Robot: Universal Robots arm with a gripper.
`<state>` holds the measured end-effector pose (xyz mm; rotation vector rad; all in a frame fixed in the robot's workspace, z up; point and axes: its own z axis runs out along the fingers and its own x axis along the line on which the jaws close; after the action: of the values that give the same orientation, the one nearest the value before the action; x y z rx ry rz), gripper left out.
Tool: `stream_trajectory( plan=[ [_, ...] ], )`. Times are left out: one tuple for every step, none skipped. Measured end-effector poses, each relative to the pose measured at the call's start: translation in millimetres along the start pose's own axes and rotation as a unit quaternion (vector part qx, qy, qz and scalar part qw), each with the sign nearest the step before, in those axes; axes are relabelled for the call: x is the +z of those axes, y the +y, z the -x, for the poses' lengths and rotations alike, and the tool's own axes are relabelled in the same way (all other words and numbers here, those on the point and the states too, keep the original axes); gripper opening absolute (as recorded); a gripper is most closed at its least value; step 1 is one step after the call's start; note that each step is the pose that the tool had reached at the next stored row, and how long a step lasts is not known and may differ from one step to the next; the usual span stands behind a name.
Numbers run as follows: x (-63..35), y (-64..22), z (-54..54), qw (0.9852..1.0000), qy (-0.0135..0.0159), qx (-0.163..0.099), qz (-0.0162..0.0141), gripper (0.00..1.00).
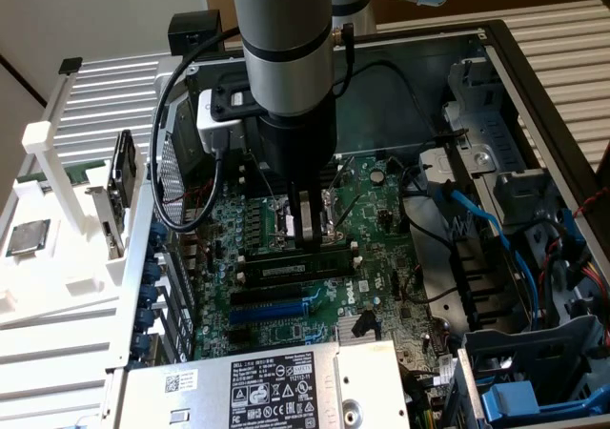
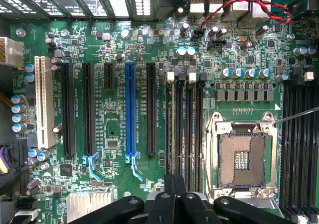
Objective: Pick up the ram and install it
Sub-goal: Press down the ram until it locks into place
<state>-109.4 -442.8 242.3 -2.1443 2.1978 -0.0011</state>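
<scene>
The ram [image 1: 286,267], a long thin stick with a pale label on its side, stands on edge in a memory slot of the green motherboard [image 1: 286,324] inside the open computer case. My gripper [image 1: 307,246] hangs straight down over its middle. The two dark fingers are shut together, and their tips sit at the ram's top edge. In the wrist view the ram [image 2: 177,124] appears edge-on as a dark line among the parallel memory slots, running away from my gripper [image 2: 174,181].
Beside the memory slots lies the open processor socket [image 2: 242,157]. Black and blue expansion slots [image 2: 130,109] are on the other side. A power supply [image 1: 276,386], blue cables [image 1: 496,229] and the drive cage crowd the case. A square chip [image 1: 27,236] rests on the white rack at the exterior view's left.
</scene>
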Motion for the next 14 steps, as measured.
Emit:
stream_trajectory(
  plan=[
    [0.0, 0.0, 0.0, 1.0000, 0.0000, 0.000, 0.0000, 0.10],
    [0.0, 0.0, 0.0, 1.0000, 0.0000, 0.000, 0.0000, 0.10],
    [0.0, 0.0, 0.0, 1.0000, 0.0000, 0.000, 0.0000, 0.10],
    [0.0, 0.0, 0.0, 1.0000, 0.0000, 0.000, -0.0003, 0.10],
    [0.1, 0.5, 0.2, 1.0000, 0.0000, 0.000, -0.0013, 0.10],
    [0.3, 1.6, 0.4, 1.0000, 0.0000, 0.000, -0.0025, 0.10],
    [0.3, 3.1, 0.6, 1.0000, 0.0000, 0.000, -0.0040, 0.10],
    [0.3, 4.8, 0.9, 1.0000, 0.0002, 0.000, -0.0053, 0.10],
    [0.3, 6.5, 1.0, 1.0000, 0.0005, 0.000, -0.0065, 0.10],
    [0.4, 7.3, 1.2, 1.0000, 0.0008, 0.000, -0.0069, 0.10],
    [0.6, 7.7, 1.7, 1.0000, 0.0013, 0.000, -0.0071, 0.10],
    [0.8, 8.2, 2.4, 1.0000, 0.0017, 0.000, -0.0075, 0.10],
    [1.3, 8.9, 3.2, 1.0000, 0.0020, 0.000, -0.0080, 0.10],
    [1.8, 9.8, 3.8, 1.0000, 0.0023, -0.001, -0.0087, 0.10]
  ],
)
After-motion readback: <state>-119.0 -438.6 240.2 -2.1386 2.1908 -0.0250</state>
